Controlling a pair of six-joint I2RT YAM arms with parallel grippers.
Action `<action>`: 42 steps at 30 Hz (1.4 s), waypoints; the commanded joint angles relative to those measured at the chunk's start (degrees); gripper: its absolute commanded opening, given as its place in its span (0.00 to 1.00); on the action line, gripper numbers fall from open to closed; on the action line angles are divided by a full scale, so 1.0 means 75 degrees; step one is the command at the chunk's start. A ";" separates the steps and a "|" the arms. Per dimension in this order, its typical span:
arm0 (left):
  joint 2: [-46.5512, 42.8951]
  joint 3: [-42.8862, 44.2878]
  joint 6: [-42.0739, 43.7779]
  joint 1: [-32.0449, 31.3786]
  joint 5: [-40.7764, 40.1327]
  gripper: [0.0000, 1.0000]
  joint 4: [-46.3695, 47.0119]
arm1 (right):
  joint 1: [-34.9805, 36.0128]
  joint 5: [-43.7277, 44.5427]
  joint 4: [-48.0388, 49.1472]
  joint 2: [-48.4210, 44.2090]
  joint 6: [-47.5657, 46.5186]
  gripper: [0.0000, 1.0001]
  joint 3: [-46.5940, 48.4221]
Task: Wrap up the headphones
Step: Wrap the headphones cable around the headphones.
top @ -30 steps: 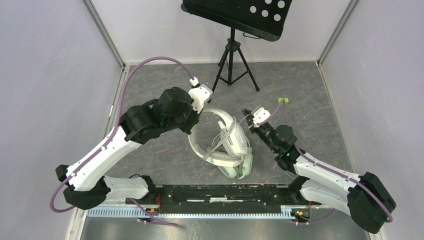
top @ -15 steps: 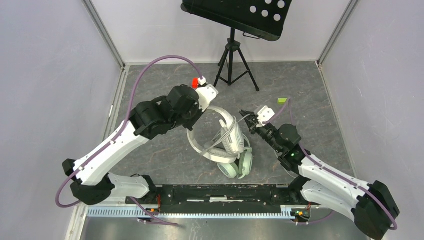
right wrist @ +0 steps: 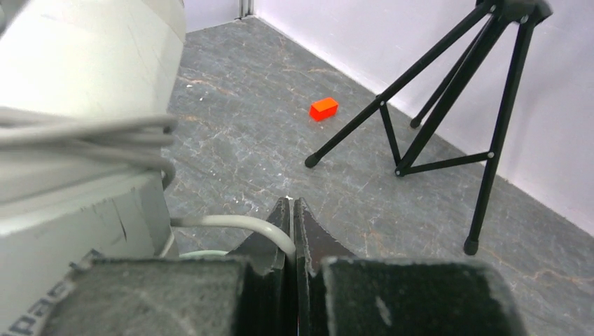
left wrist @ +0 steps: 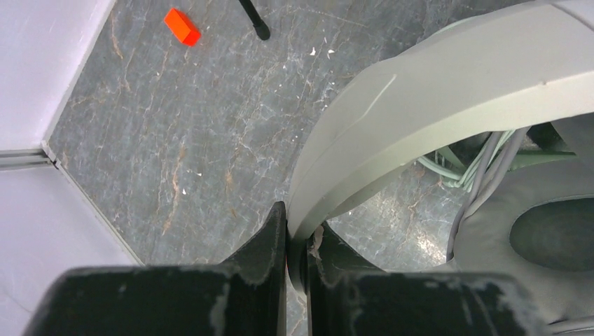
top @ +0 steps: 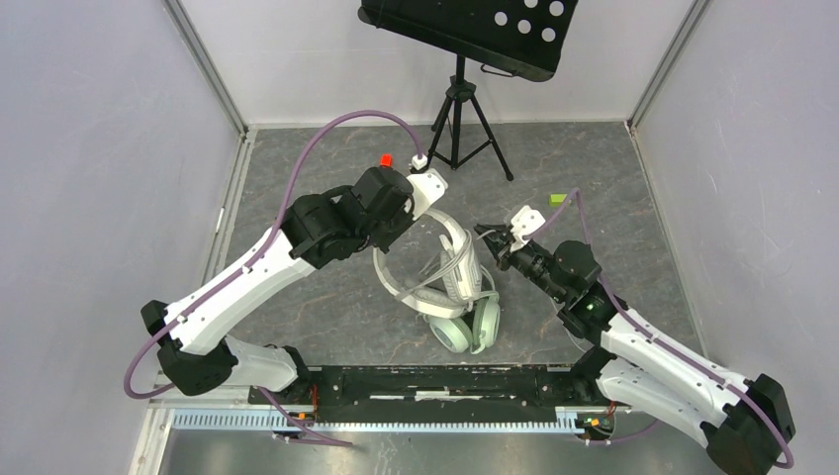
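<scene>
We see a grey marbled table top (top: 317, 297) enclosed by pale lilac walls (top: 89, 148). At the far edge a black tripod (top: 457, 119) stands under a tilted black panel (top: 465, 30) pierced with round holes.

Two white and black arms reach in from the near edge. The left arm (top: 247, 282) stretches diagonally toward the centre. The right arm (top: 633, 341) angles in from the opposite side. Each trails a purple hose.

The mint-green headphones (top: 450, 277) lie in the middle of the table top, between the two wrists. The white-grey headset (top: 457, 267) is held in the air above them by the left gripper, and the mint-green headset (top: 475, 325) shows its round cushions at the near side.

The left gripper (left wrist: 295, 241) is closed tight on the edge of a broad pale headband (left wrist: 434, 91), which curves up and away from the fingers. This band belongs to the white-grey headset. Loops of thin cable hang beneath it.

The right gripper (right wrist: 292, 210) sits at the far right of the headphones. Its jaws are pinched together on a thin pale cable (right wrist: 238, 224), which runs left toward an earcup wound with more cable turns.

A small red block (top: 386, 159) lies near the tripod's left foot. A small green block (top: 558, 199) lies on the table top beyond the right wrist.
</scene>
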 commanded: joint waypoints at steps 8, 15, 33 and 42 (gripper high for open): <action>-0.0034 0.0100 0.0857 -0.0116 0.0082 0.02 -0.0456 | -0.0093 0.1537 0.0915 0.0258 -0.1063 0.11 0.0775; -0.0056 0.0101 0.0864 -0.0124 0.0119 0.02 -0.0473 | -0.0090 0.2049 0.1681 0.0374 -0.1408 0.18 0.0384; 0.0262 0.0182 0.0554 -0.0129 -0.1087 0.02 -0.0608 | -0.0107 0.0572 -0.0158 0.0085 -0.0904 0.00 0.1308; 0.0496 0.0171 0.0435 -0.0123 -0.1763 0.02 -0.0668 | -0.0102 -0.0693 -0.1993 0.0444 0.0177 0.00 0.2628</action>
